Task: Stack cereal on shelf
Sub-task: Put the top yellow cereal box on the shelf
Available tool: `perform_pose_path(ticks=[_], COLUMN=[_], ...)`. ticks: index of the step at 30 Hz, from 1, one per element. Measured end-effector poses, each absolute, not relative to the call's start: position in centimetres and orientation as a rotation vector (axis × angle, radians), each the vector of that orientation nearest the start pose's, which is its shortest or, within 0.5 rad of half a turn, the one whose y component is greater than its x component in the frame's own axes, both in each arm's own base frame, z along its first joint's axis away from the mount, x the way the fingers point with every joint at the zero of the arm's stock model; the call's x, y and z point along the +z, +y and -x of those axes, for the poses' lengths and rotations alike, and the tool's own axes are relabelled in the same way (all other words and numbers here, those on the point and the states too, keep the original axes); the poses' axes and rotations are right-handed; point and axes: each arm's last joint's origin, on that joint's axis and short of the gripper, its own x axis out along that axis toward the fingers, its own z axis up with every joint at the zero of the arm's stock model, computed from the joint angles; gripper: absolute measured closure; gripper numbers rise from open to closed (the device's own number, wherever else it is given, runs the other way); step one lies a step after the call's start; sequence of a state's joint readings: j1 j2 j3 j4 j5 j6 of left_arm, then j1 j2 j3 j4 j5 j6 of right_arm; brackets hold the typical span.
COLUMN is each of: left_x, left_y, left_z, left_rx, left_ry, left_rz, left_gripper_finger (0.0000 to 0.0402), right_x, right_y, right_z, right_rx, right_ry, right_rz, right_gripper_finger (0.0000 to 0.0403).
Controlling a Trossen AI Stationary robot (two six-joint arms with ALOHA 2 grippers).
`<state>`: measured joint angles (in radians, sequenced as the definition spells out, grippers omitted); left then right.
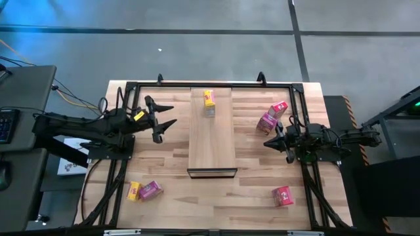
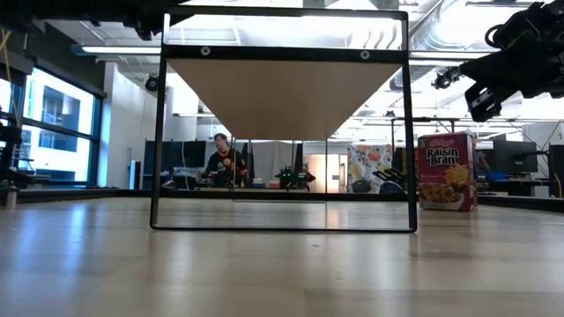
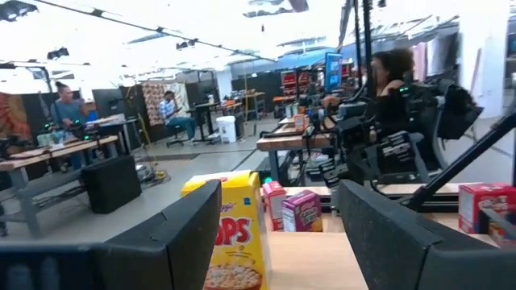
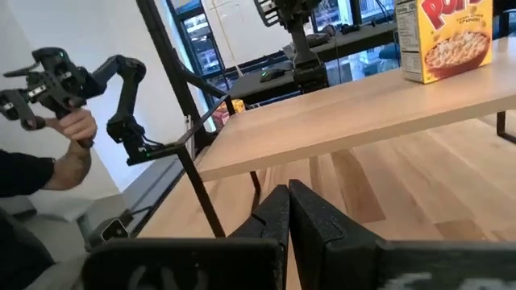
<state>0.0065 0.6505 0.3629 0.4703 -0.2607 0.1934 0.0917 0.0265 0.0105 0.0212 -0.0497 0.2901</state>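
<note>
One yellow cereal box (image 1: 209,102) stands upright on the shelf (image 1: 212,147) near its far end; the other boxes lie on the tabletop either side of the shelf. My left gripper (image 1: 164,118) hangs w/ fingers open just left of the shelf, holding nothing; right gripper (image 1: 272,141) is moving on the shelf's right, fingers shut, empty. These look light, thin cardboard, prob. crushable & slick, so I'd pinch across the broad faces, mid-height, gently.

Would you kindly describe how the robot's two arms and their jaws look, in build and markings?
Both arms are dark, jointed metal. The left gripper ends in two slim black prongs and carries a small yellow tag behind them. The right gripper is black too, with chunky flat-faced jaws and dark cabling along its arm.
</note>
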Motion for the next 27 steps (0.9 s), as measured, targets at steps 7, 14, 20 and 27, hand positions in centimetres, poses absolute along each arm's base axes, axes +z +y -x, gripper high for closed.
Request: perform_pose_path(ticks=[7, 14, 20, 27], left_x=[25.6, 25.3, 25.3, 25.2], left_y=[2.6, 4.1, 4.4, 4.1], left_z=[-15.3, -15.2, -15.1, -15.2], left_rx=[0.364, 0.301, 0.313, 0.284], left_ry=[-0.159, -0.161, -0.169, -0.167], left_rz=[-0.174, -0.069, -0.023, 0.031], left_gripper_finger=[0.0161, 0.0161, 0.0161, 0.0161], right_x=[18.1, 19.7, 20.8, 21.0], right_y=[0.2, -0.6, -0.1, 0.1], right_z=[-9.7, -9.2, -9.9, -13.0], right_rx=[-0.143, -0.383, -0.197, -0.229], right_ry=[-0.174, -0.378, -0.454, -0.327], right_rz=[-0.316, -0.368, -0.379, -0.427], right_gripper_finger=[0.0402, 0.0402, 0.0402, 0.0402])
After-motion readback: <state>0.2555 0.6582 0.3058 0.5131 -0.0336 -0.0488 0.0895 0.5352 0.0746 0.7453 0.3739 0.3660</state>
